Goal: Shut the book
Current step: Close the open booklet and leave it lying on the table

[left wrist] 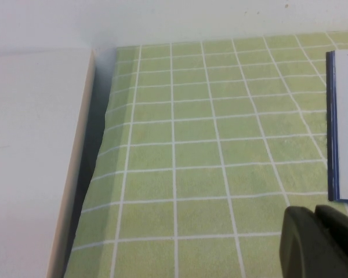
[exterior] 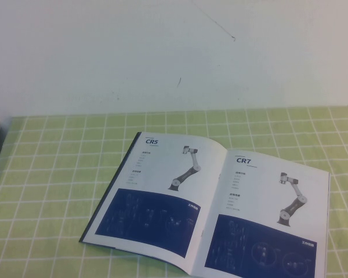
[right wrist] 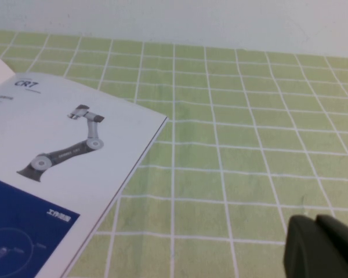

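High view: glossy book (exterior: pixel 180 197) open on checked cloth (exterior: pixel 52 174); left claw (left wrist: pixel 316 234), right claw (right wrist: pixel 316 246) out of view.

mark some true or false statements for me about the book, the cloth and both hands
1. The book lies open on the tablecloth. True.
2. The right page is headed CR5. False: it is headed CR7, and CR5 heads the left page.
3. The tablecloth is green with a white grid. True.
4. The left hand is gripping the book's cover. False: in the left wrist view it shows over bare cloth, clear of the book's edge.
5. The right hand is over bare cloth beside the right page, not touching it. True.
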`<state>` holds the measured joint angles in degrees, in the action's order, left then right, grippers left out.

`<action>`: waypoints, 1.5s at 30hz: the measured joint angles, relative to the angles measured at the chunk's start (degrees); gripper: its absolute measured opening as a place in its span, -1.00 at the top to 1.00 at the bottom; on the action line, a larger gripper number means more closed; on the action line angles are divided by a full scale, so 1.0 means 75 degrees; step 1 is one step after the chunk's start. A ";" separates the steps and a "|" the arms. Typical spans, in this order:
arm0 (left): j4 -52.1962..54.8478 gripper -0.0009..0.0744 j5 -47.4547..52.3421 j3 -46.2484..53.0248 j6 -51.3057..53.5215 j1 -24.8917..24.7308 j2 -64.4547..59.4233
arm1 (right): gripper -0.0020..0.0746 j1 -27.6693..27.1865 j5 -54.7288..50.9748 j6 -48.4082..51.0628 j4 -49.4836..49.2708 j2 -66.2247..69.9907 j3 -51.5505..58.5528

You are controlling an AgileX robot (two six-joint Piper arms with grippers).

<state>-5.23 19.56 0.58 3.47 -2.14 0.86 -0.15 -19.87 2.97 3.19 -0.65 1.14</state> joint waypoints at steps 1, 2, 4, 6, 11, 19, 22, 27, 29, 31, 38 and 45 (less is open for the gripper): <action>0.0000 0.98 -0.0005 0.0000 0.0000 0.0000 0.0000 | 0.95 0.0000 0.0000 0.0000 0.0000 0.0000 0.0000; 0.0000 0.98 -0.0041 0.0005 0.0000 0.0000 0.0000 | 0.95 0.0000 0.0000 0.0000 0.0000 0.0000 0.0000; 0.0000 0.98 -0.0222 0.0036 0.0000 0.0000 0.0000 | 0.95 0.0000 0.0015 0.0000 0.0017 0.0000 0.0000; 0.0000 0.98 -0.0621 0.0087 0.0000 0.0000 0.0000 | 0.95 0.0000 0.0155 0.0000 0.0029 0.0000 0.0015; 0.0000 0.99 -0.2403 0.0087 0.0014 0.0000 0.0000 | 0.95 0.0000 0.1226 0.0000 0.0049 0.0000 0.0061; 0.0000 0.98 -0.5932 0.0087 0.0014 0.0000 0.0000 | 0.95 0.0000 0.4513 -0.0116 0.0048 0.0000 0.0061; -0.0018 0.98 -0.6649 0.0087 0.0014 0.0000 0.0000 | 0.95 0.0000 0.5447 -0.0187 0.0048 0.0000 0.0061; -0.0581 0.98 -0.6874 0.0087 0.0109 0.0000 0.0000 | 0.95 0.0000 0.5985 0.0021 -0.0272 0.0000 0.0061; -0.0967 0.98 -0.6372 0.0036 0.0178 0.0000 0.0000 | 0.95 0.0000 0.5735 -0.0060 -0.0285 0.0000 0.0020; -0.1176 0.98 -0.5293 -0.0388 0.0436 0.0000 0.0000 | 0.95 0.0000 0.4776 -0.0172 -0.0304 0.0086 -0.0366; -0.1242 0.99 -0.2196 -0.2710 0.0881 0.0000 -0.1356 | 0.95 0.0000 0.1334 -0.0222 -0.0349 0.1762 -0.2794; -0.1306 0.99 0.0539 -0.4912 0.1013 0.0000 -0.4434 | 0.95 0.0000 -0.0593 0.0799 -0.0873 0.4446 -0.4644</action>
<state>-15.03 23.60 -36.25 11.07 -2.14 -32.40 -0.15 -24.32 8.96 -3.36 32.70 -33.69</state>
